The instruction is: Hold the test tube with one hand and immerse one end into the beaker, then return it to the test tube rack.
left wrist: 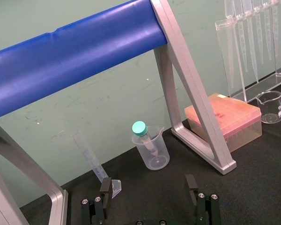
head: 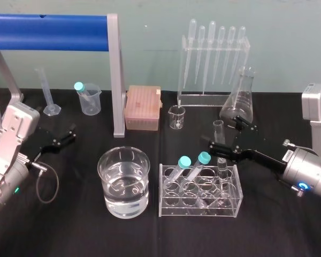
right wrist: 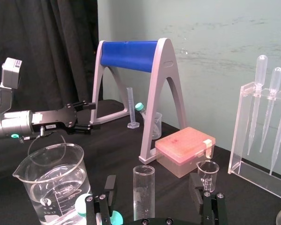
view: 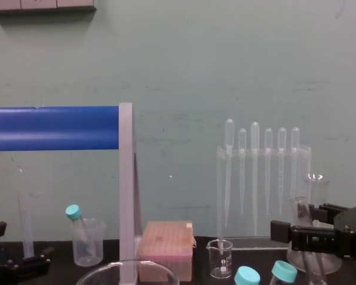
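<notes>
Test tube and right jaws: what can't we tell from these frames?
Test tube base: right wrist view, cut off by the lower edge; the right gripper, jaws open, flanks it.
Its seat in the rack: head view, glass on clear plastic, too faint.
Beaker water level: chest view, lower edge leaves only the rim.
Left gripper parked at left, jaws open.

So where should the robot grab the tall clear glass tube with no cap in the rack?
Probably grip the uncapped clear glass test tube just below its open rim, coming level from the robot's right. It stands upright, its lower part sunk in the clear plastic rack, teal-capped tubes leaning on its left. The right gripper has open fingers flanking that spot.
</notes>
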Controlling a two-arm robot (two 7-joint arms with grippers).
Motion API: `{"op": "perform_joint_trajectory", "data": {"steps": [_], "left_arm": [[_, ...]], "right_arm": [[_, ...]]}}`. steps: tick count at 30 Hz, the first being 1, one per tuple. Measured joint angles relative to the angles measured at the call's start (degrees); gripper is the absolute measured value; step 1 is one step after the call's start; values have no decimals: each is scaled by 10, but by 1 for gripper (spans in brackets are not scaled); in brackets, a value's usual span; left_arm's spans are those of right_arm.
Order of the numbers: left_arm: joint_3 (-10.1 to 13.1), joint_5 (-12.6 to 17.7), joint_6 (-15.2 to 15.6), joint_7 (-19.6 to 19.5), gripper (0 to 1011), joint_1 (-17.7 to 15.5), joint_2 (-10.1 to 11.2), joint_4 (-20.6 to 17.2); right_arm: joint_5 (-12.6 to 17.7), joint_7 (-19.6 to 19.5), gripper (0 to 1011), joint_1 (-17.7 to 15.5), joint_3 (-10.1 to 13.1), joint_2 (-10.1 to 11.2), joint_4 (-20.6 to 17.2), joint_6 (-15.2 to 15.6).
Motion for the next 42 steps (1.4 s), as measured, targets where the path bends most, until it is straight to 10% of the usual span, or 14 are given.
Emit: {"op": "perform_joint_trajectory", "data": {"steps": [14, 32, 42], "left_arm": [[0, 0, 0, 0, 1000, 0, 0, 0], [0, 0, 0, 0, 1000, 0, 0, 0], [0, 0, 0, 0, 1000, 0, 0, 0]], "right_arm": [[1, 0, 862, -1, 1, 0, -1, 0], [1, 0, 265, -1, 1, 0, -1, -1], [1, 1, 225, -1, 1, 0, -1, -1]]}}
